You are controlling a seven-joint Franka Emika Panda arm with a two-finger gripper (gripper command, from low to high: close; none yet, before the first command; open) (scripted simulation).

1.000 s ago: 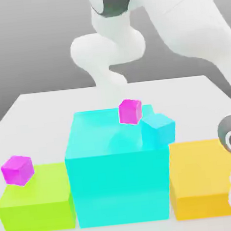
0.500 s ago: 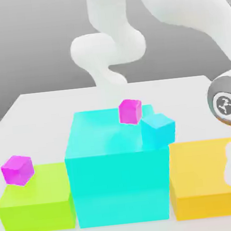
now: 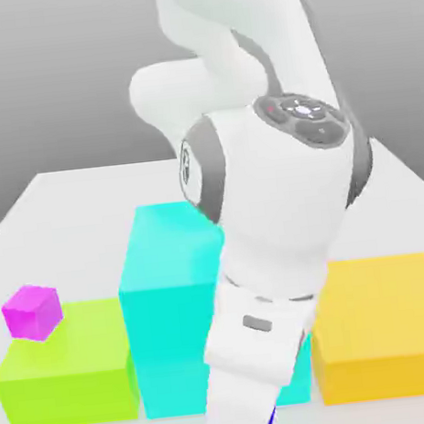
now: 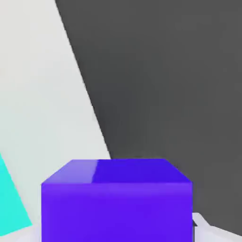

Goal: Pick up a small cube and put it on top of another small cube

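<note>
The white arm (image 3: 271, 209) is looming large in the middle of the exterior view, covering most of the right half of the tall cyan block (image 3: 168, 285). To the exterior view's left, the low lime block (image 3: 66, 364) is carrying a small magenta cube (image 3: 31, 312) near its left end, while the rest of its top is lying bare. To the exterior view's right, the yellow block (image 3: 388, 317) is showing an open top. The three blocks are standing side by side with no passable gap between them. In the hand view, a blue-violet cube (image 4: 116, 201) is sitting right before the camera, with white tabletop (image 4: 42, 94) up the left side and mostly dark grey floor beyond it.
</note>
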